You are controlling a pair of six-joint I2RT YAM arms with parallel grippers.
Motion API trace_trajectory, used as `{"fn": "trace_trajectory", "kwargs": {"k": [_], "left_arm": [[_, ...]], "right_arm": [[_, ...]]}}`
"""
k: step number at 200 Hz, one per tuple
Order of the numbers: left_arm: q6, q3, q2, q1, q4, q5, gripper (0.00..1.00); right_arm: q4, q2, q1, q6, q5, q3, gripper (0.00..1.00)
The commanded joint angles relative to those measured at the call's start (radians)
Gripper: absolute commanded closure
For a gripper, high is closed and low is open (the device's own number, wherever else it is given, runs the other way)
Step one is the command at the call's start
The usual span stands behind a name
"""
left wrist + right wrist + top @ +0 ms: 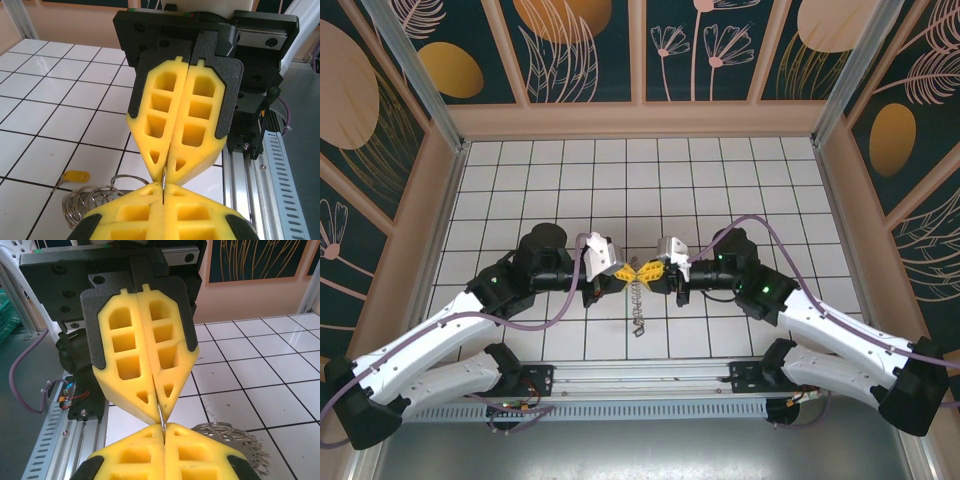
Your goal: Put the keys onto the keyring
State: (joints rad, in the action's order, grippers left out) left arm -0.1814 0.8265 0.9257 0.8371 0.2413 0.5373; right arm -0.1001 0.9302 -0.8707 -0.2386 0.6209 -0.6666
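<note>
My left gripper (623, 270) and right gripper (653, 272) meet tip to tip over the middle of the white tiled table. Both are shut on the same thin metal wire of the keyring (163, 179), which runs edge-on between the yellow fingertips. In the left wrist view my left gripper (163, 190) is at the bottom and the right one's fingers (192, 115) face it. The right wrist view mirrors this: right gripper (163, 429), keyring wire (160, 415). A coil of metal rings trails below toward the near edge. Its rings lie on the tiles beside a small yellow-orange piece (76, 176).
An aluminium rail (650, 378) carrying both arm bases runs along the table's near edge, in front of the metal coil. Wooden walls (640, 118) and metal posts box in the tiled area. A green basket (7, 315) stands off the table.
</note>
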Motion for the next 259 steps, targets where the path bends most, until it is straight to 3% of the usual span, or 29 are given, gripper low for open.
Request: {"fn": "trace_trajectory", "kwargs": {"k": [1,23,57,96,163,200,255,259], "left_arm": [[-0.001,0.018,-0.022,0.005,-0.054,0.031,1.0],[0.046,-0.032,-0.059,0.005,-0.149,0.049,1.0],[0.11,-0.104,-0.077,0.005,-0.261,0.085,0.85],[0.147,-0.138,-0.104,0.004,-0.328,0.109,0.8],[0.162,-0.169,-0.131,0.005,-0.354,0.121,0.83],[0.165,-0.173,-0.136,0.005,-0.372,0.132,1.0],[0.161,-0.188,-0.159,0.005,-0.407,0.112,1.0],[0.162,-0.19,-0.162,0.004,-0.411,0.107,1.0]], "right_arm": [[-0.04,-0.001,-0.012,-0.014,-0.009,-0.026,1.0],[-0.078,-0.028,-0.009,0.002,0.021,-0.007,1.0],[-0.158,-0.055,0.002,0.051,0.115,0.017,1.0],[-0.258,-0.061,0.002,0.096,0.152,0.056,1.0],[-0.481,-0.074,0.004,0.174,0.184,0.132,1.0],[-0.503,-0.068,0.004,0.18,0.189,0.14,1.0],[-0.488,-0.072,0.004,0.19,0.139,0.15,1.0],[-0.479,-0.073,0.004,0.19,0.129,0.15,0.97]]}}
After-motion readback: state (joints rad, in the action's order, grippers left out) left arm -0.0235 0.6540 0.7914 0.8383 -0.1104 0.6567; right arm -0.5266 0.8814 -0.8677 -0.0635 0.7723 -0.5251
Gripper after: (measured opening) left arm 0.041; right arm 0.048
